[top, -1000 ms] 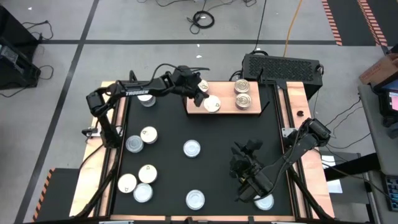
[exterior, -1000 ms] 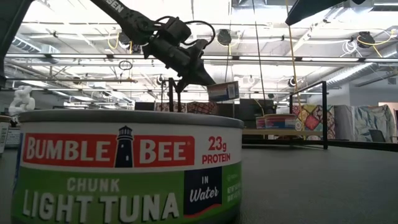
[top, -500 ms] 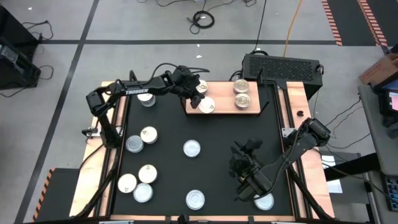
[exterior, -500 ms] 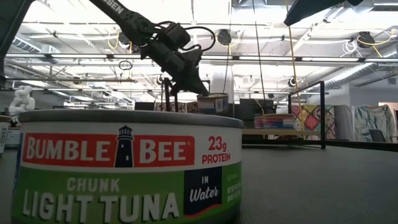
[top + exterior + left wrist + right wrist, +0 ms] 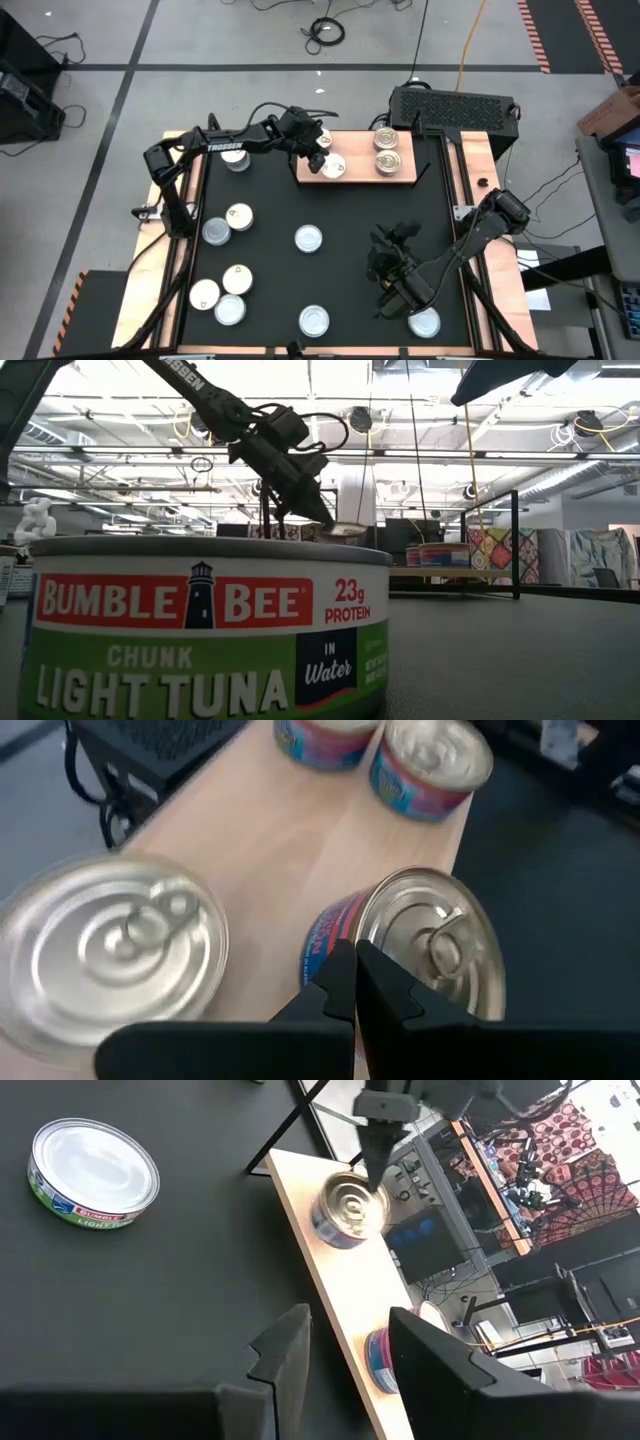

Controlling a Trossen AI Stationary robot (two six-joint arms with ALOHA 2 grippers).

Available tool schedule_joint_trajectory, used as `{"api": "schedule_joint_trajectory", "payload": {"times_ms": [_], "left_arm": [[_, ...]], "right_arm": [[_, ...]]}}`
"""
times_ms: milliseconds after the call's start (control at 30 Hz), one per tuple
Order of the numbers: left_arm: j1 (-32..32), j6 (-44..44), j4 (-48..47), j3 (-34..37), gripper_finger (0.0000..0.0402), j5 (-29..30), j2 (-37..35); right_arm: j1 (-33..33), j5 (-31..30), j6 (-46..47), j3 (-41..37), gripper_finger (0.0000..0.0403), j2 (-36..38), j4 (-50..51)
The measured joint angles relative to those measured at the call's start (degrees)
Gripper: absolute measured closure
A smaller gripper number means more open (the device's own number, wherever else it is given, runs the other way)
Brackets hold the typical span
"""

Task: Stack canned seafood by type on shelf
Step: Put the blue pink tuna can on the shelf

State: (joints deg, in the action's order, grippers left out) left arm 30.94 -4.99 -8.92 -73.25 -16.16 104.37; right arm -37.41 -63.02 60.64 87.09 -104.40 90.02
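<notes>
The shelf (image 5: 357,172) is a light-wood board at the table's far middle. A tin with a silver pull-tab top and a red-and-blue label (image 5: 430,935) (image 5: 333,167) stands on its left part, with my left gripper (image 5: 355,960) (image 5: 318,155) shut at its rim. A second silver-topped tin (image 5: 110,950) lies close beside it. Two more tins (image 5: 388,138) (image 5: 388,161) stand on the shelf's right part. My right gripper (image 5: 350,1345) (image 5: 385,262) waits open over the mat, right of centre, with nothing between its fingers. My left gripper closes its fingertips (image 5: 340,965) on the tin's rim (image 5: 362,925) at the side nearest the wrist, one tip over the label wall and one over the lid's edge. The fingers slant down from the table's left. The tin is tilted, its lid tipped toward the table's near side.
Several loose tins lie on the black mat: a cluster at the left (image 5: 228,225) (image 5: 222,295), one in the middle (image 5: 309,238), two at the near edge (image 5: 314,320) (image 5: 425,323). A tuna tin (image 5: 200,630) fills the low view. A black box (image 5: 455,105) stands behind the shelf.
My left gripper has sunk toward the shelf and rolled, staying shut. The tin, which hung tilted above the board a second ago, has come down still tilted to the shelf's left part, a little farther toward the table's left edge.
</notes>
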Motion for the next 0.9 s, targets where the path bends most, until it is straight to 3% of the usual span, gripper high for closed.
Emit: {"api": "schedule_joint_trajectory", "payload": {"times_ms": [600,900], "left_arm": [[0.2,2.9,-0.6,0.0,0.0401,3.6,0.7],[-0.4,2.8,-0.4,0.0,0.0356,7.2,0.7]], "right_arm": [[0.7,-0.2,-0.4,0.0,0.0271,0.0,0.0],[0.7,-0.2,-0.4,0.0,0.0271,0.0,0.0]]}}
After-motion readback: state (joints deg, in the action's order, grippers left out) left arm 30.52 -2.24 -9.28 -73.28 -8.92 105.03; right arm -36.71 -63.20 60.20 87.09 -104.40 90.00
